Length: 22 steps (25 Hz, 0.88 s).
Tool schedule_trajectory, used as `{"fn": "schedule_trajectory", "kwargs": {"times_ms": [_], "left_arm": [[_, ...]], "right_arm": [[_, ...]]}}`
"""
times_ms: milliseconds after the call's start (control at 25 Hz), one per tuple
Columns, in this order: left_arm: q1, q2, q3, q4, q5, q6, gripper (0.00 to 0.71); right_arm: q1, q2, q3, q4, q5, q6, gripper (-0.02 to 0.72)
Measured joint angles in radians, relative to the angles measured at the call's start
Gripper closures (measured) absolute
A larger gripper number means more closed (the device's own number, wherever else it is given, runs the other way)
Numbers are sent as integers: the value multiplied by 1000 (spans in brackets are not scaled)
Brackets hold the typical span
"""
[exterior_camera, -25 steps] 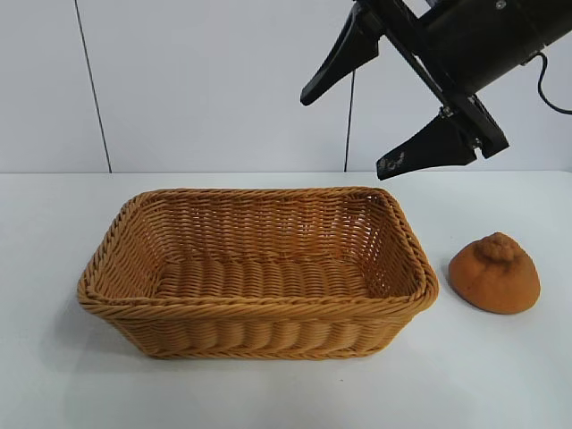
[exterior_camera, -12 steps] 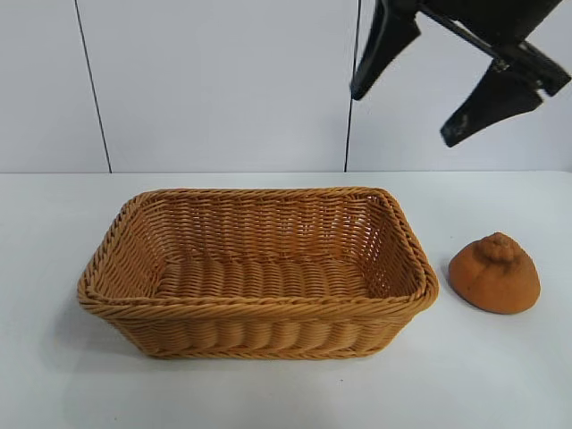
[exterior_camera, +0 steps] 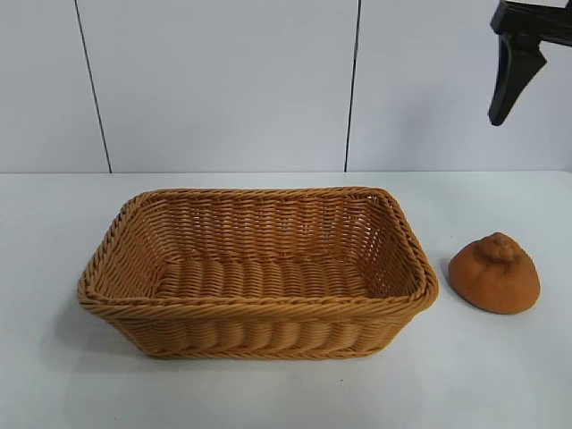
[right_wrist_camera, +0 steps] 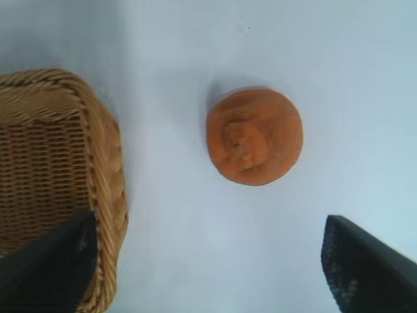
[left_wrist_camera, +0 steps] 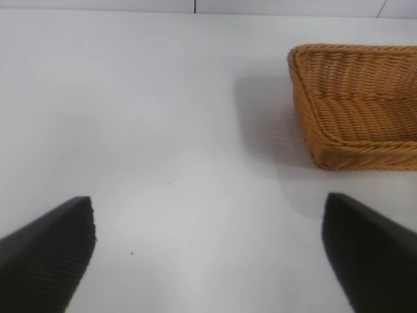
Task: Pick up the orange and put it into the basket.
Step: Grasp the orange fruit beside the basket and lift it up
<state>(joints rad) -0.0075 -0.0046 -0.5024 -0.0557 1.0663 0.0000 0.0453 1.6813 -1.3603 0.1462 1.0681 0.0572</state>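
The orange is a dull brownish-orange dome with a knobbly bump on top. It sits on the white table just right of the basket, a large tan wicker basket that is empty. It also shows in the right wrist view, with the basket's corner beside it. My right gripper is open and empty, high above the orange; only one finger shows at the exterior view's top right. My left gripper is open and empty over bare table, apart from the basket.
The white table runs back to a pale panelled wall. Nothing else stands on it.
The right gripper has risen and swung to the right, from above the basket's right end to the top right corner of the view. The orange and the basket have not moved.
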Motion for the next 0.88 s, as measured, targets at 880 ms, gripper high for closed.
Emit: {"fn": "schedule_trajectory", "kwargs": {"times_ms": [880], "left_arm": [[0,0,0,0,0,0,37]], "right_arm": [[-16,424,-1,39,-178,-25,63]]}}
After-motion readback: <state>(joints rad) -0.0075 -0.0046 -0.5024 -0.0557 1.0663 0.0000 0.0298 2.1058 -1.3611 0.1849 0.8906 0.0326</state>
